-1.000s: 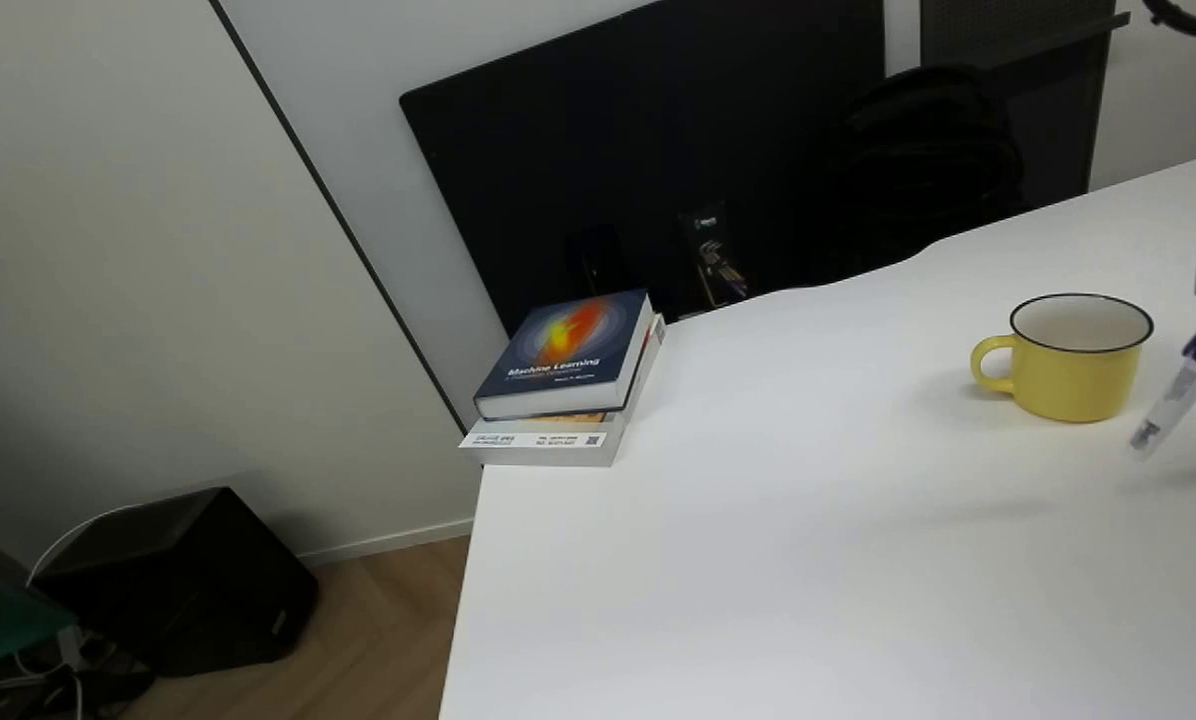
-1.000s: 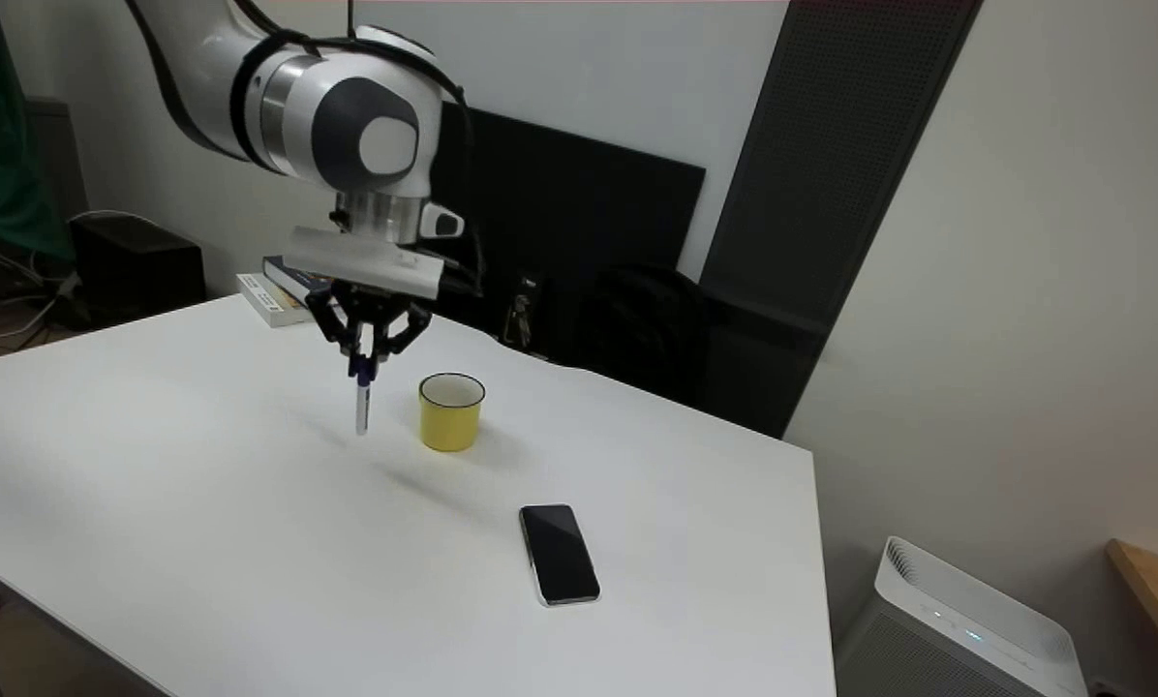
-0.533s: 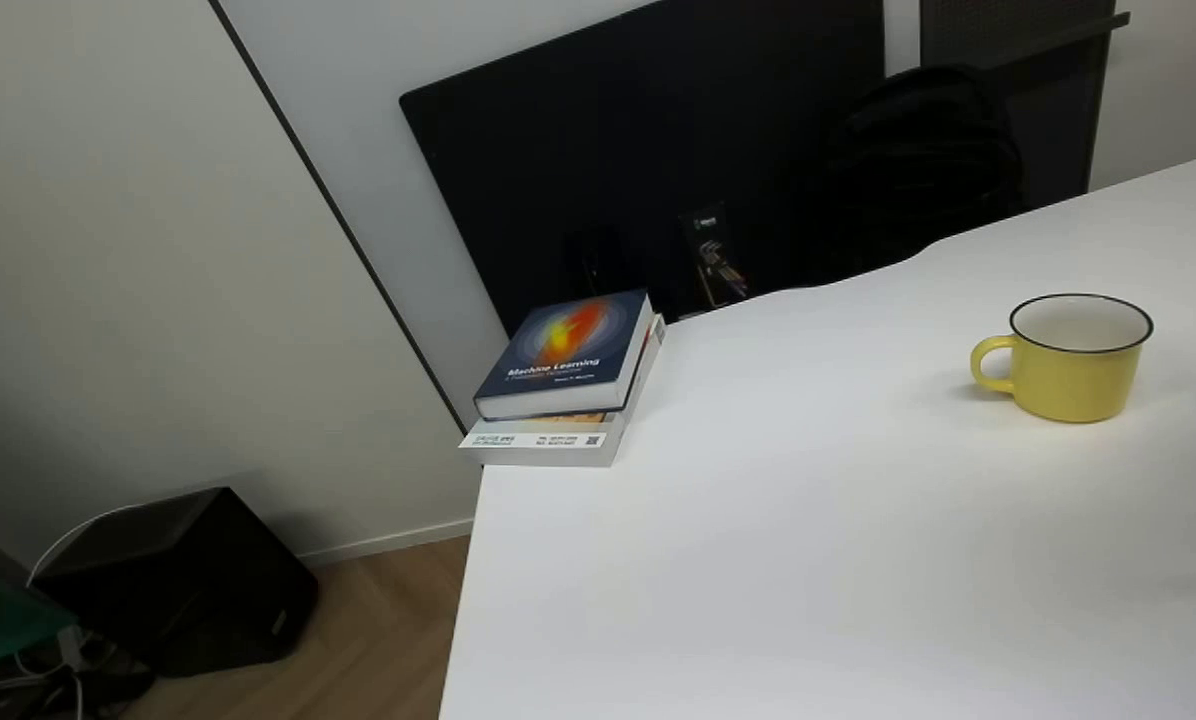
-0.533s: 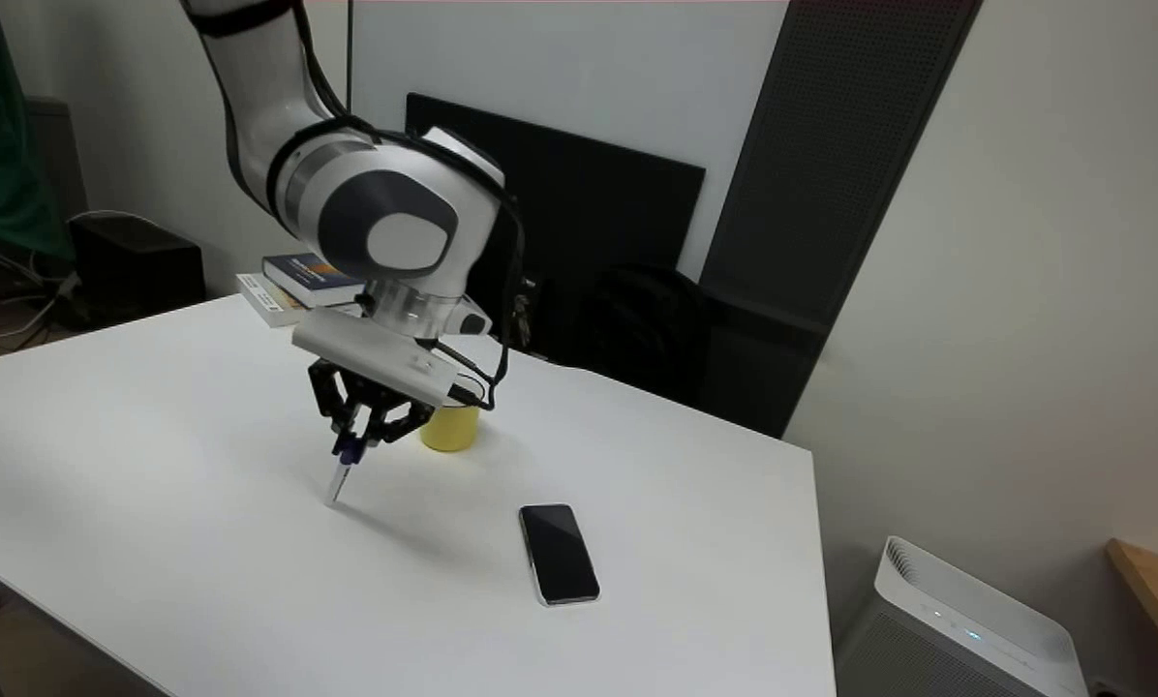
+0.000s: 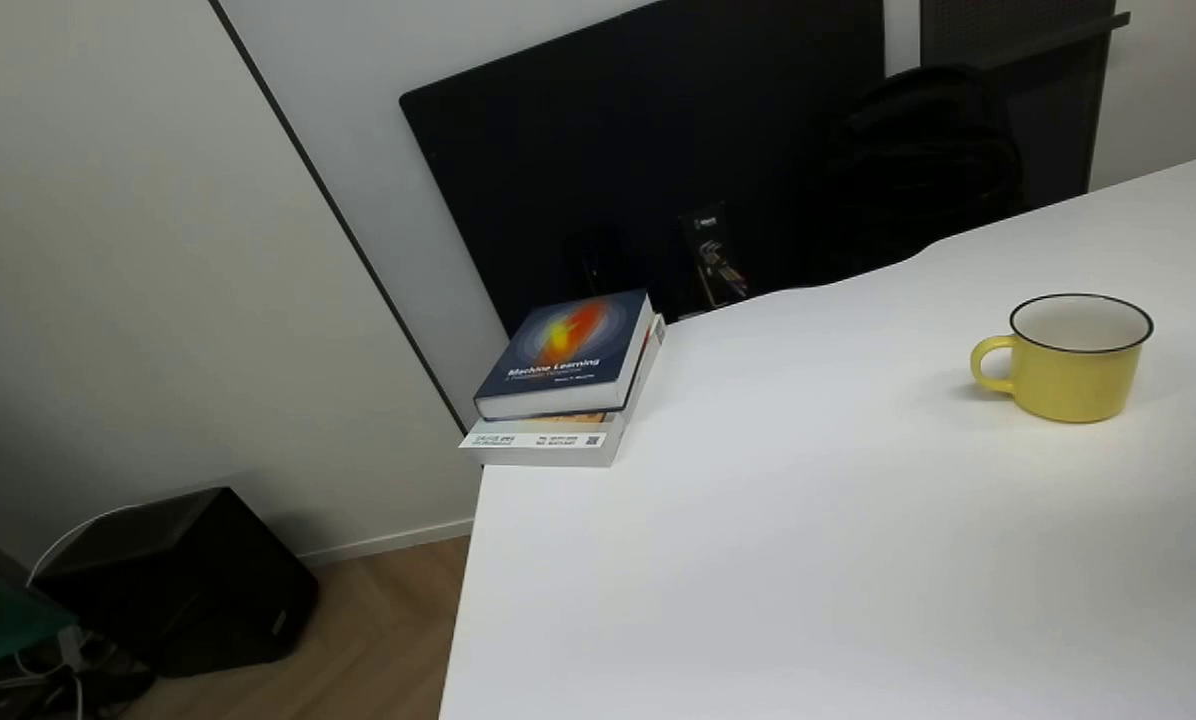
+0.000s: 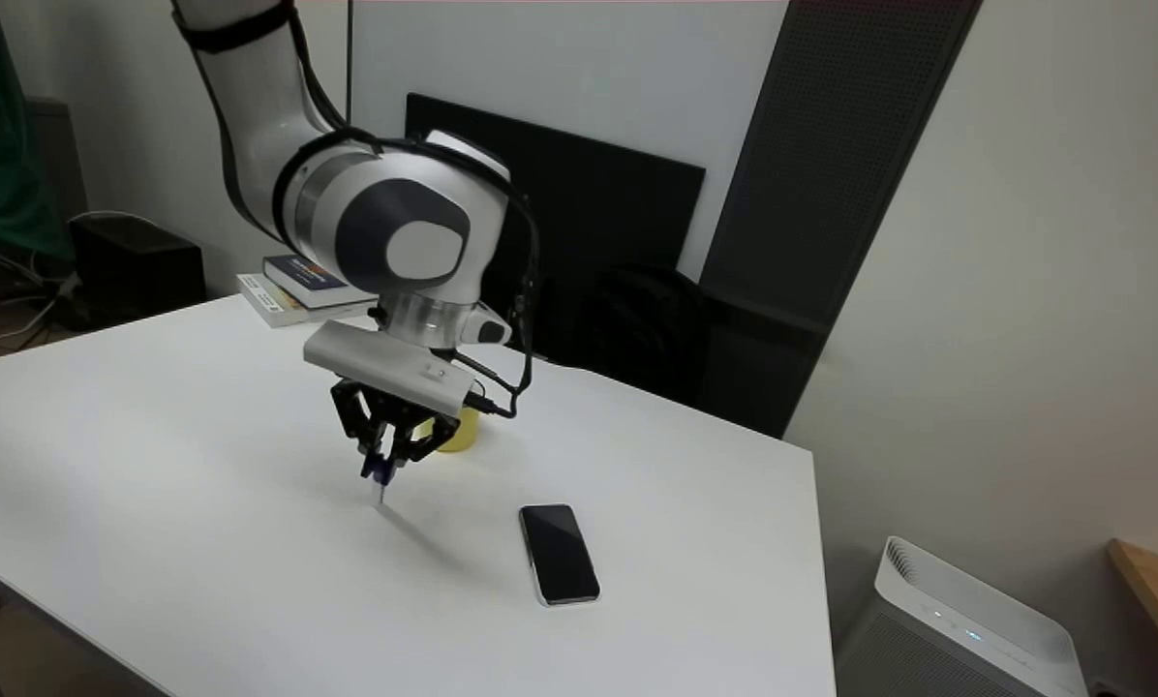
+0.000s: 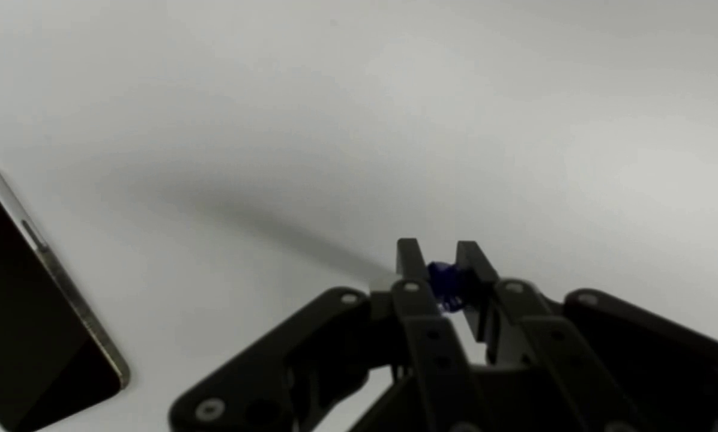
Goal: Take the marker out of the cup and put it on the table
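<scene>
Blocky fingers (image 7: 409,258), nearly together, pinch the slim marker (image 7: 446,287) (deep blue where held) over the smooth white table (image 6: 201,542).

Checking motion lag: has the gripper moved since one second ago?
Yes: in an exterior view, the gripper sits lower in frame and closer to the phone, which hasn't moved.

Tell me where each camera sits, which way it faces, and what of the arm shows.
An exterior view: raised, facing down across the flat white table, stacked blue and white books and round yellow black-rimmed mug; no robot part shows.
An exterior view: raised, facing down at the white robot arm, black gripper and black rectangular phone.
Wrist view: mounted on the arm, looking along the gripper's fingers at the slim blue-capped marker, phone and table.
Both exterior views share table, books and mug.
</scene>
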Motion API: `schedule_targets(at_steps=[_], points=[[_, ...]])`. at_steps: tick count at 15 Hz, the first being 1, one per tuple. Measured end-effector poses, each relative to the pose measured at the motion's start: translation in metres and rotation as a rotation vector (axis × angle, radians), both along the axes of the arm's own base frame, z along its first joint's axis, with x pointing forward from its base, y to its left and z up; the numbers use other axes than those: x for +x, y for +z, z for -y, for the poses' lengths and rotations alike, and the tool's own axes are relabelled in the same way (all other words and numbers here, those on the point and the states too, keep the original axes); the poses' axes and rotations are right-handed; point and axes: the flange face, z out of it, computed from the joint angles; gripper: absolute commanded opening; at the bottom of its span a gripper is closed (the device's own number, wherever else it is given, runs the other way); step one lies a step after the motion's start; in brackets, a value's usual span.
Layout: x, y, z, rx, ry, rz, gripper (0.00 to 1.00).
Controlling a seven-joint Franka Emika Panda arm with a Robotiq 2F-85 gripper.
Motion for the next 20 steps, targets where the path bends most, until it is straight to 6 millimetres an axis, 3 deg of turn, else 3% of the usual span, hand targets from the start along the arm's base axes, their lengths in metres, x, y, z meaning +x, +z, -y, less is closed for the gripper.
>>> schedule_targets(at_steps=[5, 12, 13, 15, 20], points=[[-0.018, -0.027, 0.009, -0.097, 0.021, -0.040, 0.05], [-0.031, -0.081, -0.010, -0.219, 0.139, -0.040, 0.05], [-0.031, -0.085, -0.011, -0.227, 0.145, -0.043, 0.44], [-0.029, -0.092, -0.013, -0.239, 0.152, -0.049, 0.51], [-0.017, -0.093, -0.019, -0.258, 0.156, -0.032, 0.85]])
